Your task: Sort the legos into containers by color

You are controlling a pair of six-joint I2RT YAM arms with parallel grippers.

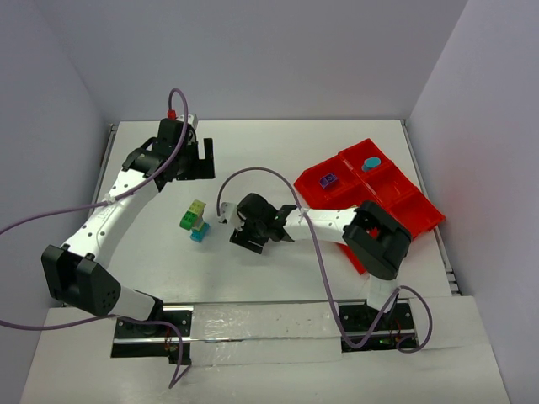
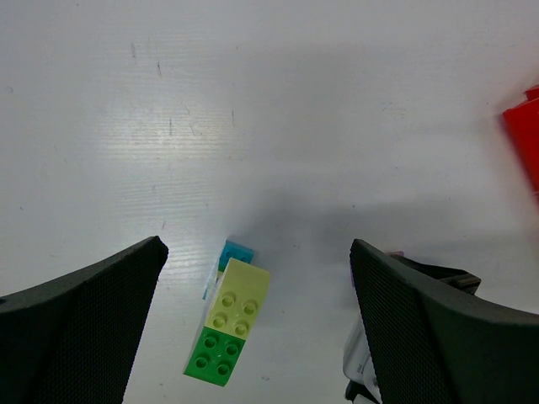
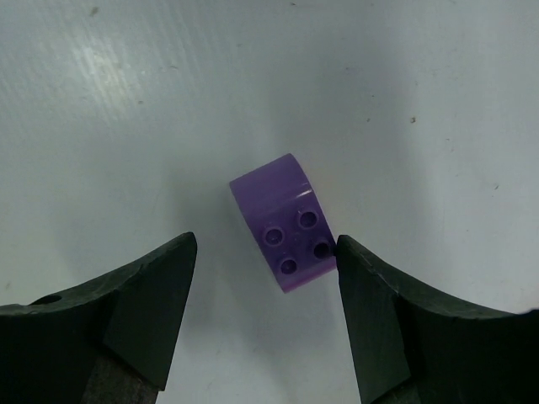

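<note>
Glossy, round-backed, four-studded purple lego [image 3: 288, 225]

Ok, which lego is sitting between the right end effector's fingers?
The loose purple brick on the table, between the right end effector's open jaws; the yellow-green-teal cluster lies apart to its left.

No legible text, labels, numbers or signs anywhere.

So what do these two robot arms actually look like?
The left arm and right arm are white tubes joined by chunky black joints, each trailed by a thin purple cable. Both end in black wedge-shaped fingers; the left gripper's show a fine mesh texture.
</note>
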